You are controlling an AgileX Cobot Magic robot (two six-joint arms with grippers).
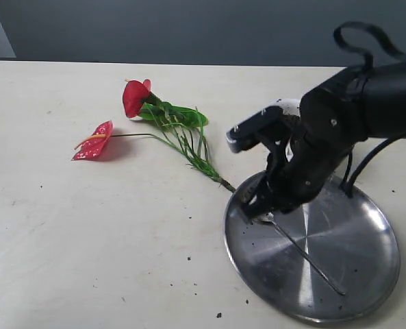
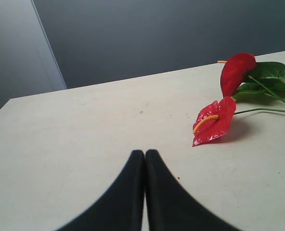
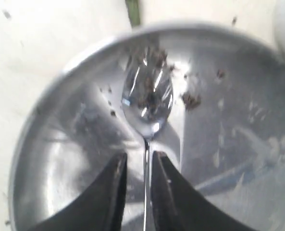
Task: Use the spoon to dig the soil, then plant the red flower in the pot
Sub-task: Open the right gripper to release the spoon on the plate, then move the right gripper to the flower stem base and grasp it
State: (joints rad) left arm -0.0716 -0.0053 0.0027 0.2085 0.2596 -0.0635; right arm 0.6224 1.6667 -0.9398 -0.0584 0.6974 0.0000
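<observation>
The spoon (image 1: 305,253) lies in the steel plate (image 1: 357,233), its bowl (image 3: 147,96) smeared with soil crumbs (image 3: 190,99). My right gripper (image 1: 259,208) hovers low over the spoon's neck; in the right wrist view its fingers (image 3: 114,183) straddle the thin handle with a small gap on each side, so it is open. The red flower (image 1: 135,97) lies flat on the table to the left, its stem end reaching the plate's rim. The white pot (image 1: 289,105) is mostly hidden behind the right arm. My left gripper (image 2: 144,154) is shut and empty, short of the flower (image 2: 214,120).
Loose soil specks dot the table (image 1: 189,259) in front of the plate and the plate's floor (image 3: 60,144). The plate sits near the table's front right. The table's far edge runs along a dark wall.
</observation>
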